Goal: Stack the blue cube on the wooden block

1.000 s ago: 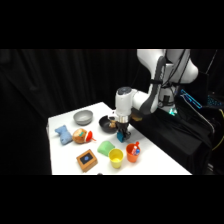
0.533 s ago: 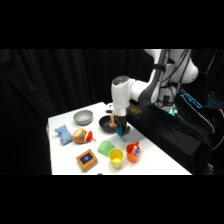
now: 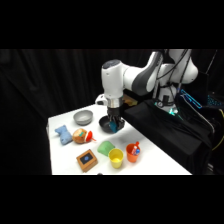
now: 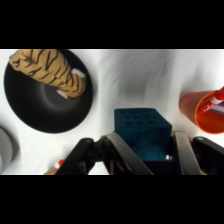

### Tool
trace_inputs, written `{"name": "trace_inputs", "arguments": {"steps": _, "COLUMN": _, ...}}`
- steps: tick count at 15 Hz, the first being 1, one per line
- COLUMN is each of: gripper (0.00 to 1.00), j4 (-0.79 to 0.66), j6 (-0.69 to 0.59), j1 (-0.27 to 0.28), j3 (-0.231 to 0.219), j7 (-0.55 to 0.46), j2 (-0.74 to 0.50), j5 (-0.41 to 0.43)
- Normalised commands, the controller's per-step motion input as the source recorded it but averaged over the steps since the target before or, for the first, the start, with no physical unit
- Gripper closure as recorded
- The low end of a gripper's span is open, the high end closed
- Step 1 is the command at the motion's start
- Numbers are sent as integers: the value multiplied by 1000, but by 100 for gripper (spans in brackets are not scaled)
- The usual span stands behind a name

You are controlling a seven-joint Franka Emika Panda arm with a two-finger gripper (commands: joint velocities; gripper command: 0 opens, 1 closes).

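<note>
**Cube clamped and off the table**

Above the white table (image 3: 65, 150), the gripper (image 3: 114, 125) hangs beside a dark bowl (image 3: 106, 124) with its jaws clamped on the blue cube (image 4: 141, 133). The wrist camera shows the cube pinched between the two fingers (image 4: 184, 150), one face dotted with small holes, and it appears to sit clear of the tabletop, though the side view is too soft to be sure. No brand, label or writing can be read on anything. The wooden block (image 3: 87, 159), orange-brown with a dark blue centre, lies near the table's front edge, well apart from the cube. Just beside it sit a green rounded object (image 3: 105, 147), a yellow cup (image 3: 116, 158) and an orange cup (image 3: 133, 152). Further back are a grey bowl (image 3: 83, 117), a light-blue pillow toy (image 3: 63, 134) and an orange round toy (image 3: 81, 135). From the wrist, a tiger-striped toy (image 4: 50, 71) lies in the dark bowl. Compared with half a second ago, the arm has risen and the gripper now sits higher; the block has not moved.
</note>
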Motion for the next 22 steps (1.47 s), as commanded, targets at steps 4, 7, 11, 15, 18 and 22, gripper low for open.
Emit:
{"name": "trace_inputs", "arguments": {"steps": 4, "gripper": 77, "j4": 339, "j6": -226, "j1": -80, "j3": 120, "j7": -129, "j2": 58, "j5": 12}}
{"name": "trace_inputs", "arguments": {"steps": 7, "gripper": 77, "j4": 415, "j6": -187, "j1": -86, "j3": 87, "j7": -155, "j2": 170, "j5": 18}}
{"name": "trace_inputs", "arguments": {"steps": 11, "gripper": 77, "j4": 479, "j6": -148, "j1": -97, "j3": 78, "j7": -196, "j2": 259, "j5": 45}}
{"name": "trace_inputs", "arguments": {"steps": 15, "gripper": 77, "j4": 509, "j6": -154, "j1": -77, "j3": 91, "j7": -183, "j2": 295, "j5": 61}}
{"name": "trace_inputs", "arguments": {"steps": 18, "gripper": 77, "j4": 489, "j6": -151, "j1": -66, "j3": 82, "j7": -171, "j2": 295, "j5": 51}}
{"name": "trace_inputs", "arguments": {"steps": 22, "gripper": 77, "j4": 416, "j6": -96, "j1": -91, "j3": 66, "j7": -198, "j2": 272, "j5": 56}}
